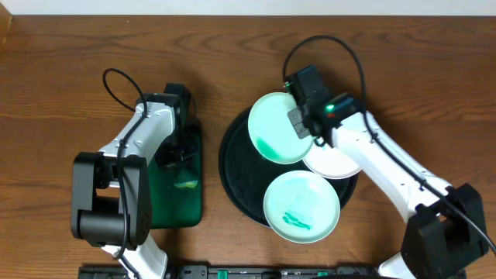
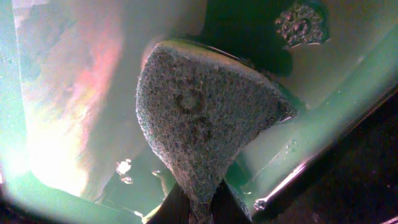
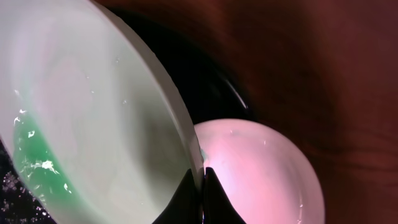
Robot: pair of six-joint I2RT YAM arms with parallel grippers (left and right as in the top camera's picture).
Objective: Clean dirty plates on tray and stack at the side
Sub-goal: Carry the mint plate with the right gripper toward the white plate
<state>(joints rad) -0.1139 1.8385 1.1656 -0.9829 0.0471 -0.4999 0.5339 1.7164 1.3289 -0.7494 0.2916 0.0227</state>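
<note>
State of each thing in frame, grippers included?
upper mint plate: smeared, rim clamped in right gripper
lower mint plate: smeared, flat on black tray
white plate: no smears visible, on black tray
sponge: pinched in left gripper, over green tray
left gripper: shut on sponge
right gripper: shut on upper mint plate

The black tray [image 1: 231,167] leaves me little room. The mint plate [image 1: 271,128], pinched by its rim in my right gripper [image 1: 298,124], covers the tray's far half. The white plate [image 1: 335,163] fills its right side and a smeared mint plate [image 1: 302,205] its near part. Only a bare crescent inside the tray's left rim is open. Just left of the tray, the dark green tray [image 1: 186,198] and my left gripper [image 1: 174,159], clamped on its sponge [image 2: 199,112], block the way. Beyond the tray's far rim, the table [image 1: 232,54] lies open.
</note>
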